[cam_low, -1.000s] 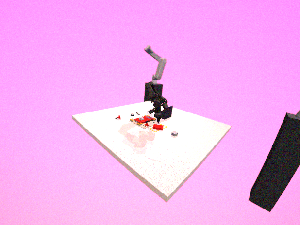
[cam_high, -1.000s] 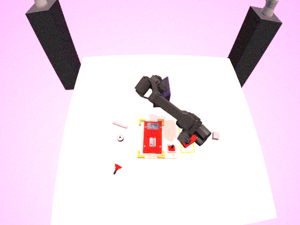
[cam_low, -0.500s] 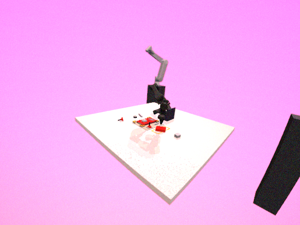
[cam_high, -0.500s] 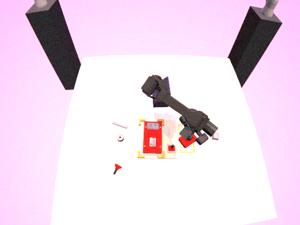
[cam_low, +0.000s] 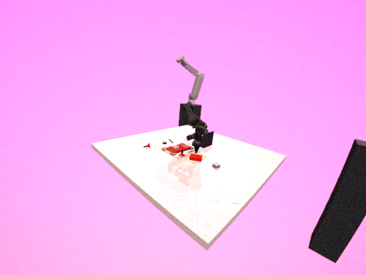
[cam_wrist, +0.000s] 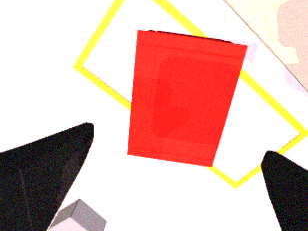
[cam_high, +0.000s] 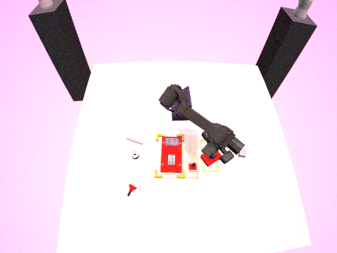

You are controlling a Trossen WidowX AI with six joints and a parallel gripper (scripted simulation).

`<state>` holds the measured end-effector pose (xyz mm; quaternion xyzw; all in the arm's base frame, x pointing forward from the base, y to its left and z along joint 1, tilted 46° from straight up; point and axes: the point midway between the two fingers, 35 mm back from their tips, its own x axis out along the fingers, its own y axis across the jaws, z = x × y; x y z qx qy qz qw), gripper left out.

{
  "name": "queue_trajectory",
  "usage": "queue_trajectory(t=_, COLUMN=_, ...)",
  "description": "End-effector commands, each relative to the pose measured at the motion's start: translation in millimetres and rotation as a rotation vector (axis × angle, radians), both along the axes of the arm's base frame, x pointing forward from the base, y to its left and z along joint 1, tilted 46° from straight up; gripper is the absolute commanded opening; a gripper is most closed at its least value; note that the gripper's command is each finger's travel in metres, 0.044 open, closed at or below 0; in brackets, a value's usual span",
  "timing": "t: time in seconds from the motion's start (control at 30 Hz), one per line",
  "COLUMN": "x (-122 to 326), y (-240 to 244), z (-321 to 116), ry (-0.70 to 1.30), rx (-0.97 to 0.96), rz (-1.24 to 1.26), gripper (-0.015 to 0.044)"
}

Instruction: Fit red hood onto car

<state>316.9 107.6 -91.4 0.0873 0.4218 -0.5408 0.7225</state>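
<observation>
The red hood (cam_high: pixel 208 161) (cam_low: pixel 195 157) (cam_wrist: pixel 185 99) lies roof up on the table, turned askew across a yellow outline (cam_high: pixel 211 171) (cam_wrist: pixel 100 31). My gripper (cam_wrist: pixel 178 144) is open and empty above the table, pointing down. In the wrist view the hood shows ahead of and between the two fingertips, nearer the top of the view. The red chassis (cam_high: pixel 172 149) sits in the jig with yellow corners (cam_high: pixel 159 175), left of the hood. The engine block (cam_high: pixel 171 160) (cam_low: pixel 175 147) is on its deck. Small pale peg dots show near the deck's corners. The hood's holes cannot be made out.
A small red square with a black post (cam_high: pixel 193 164) (cam_low: pixel 182 153) stands between chassis and hood. A grey block (cam_high: pixel 242 152) (cam_low: pixel 216 166) (cam_wrist: pixel 80 219) lies beyond the hood. A pale bar (cam_high: pixel 134 140), a ring and a red piece with a black stem (cam_high: pixel 132 187) lie left. A dark panel (cam_high: pixel 181 109) stands behind.
</observation>
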Motion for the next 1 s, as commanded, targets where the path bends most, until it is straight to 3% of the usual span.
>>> queue_trajectory(t=0.0, x=0, y=-4, z=-3, ry=0.005, rx=-0.004, rz=0.002, gripper=0.0440)
queue_trajectory(t=0.97, x=1, y=-16, z=-15, ry=0.005, rx=-0.005, rz=0.002, gripper=0.0440)
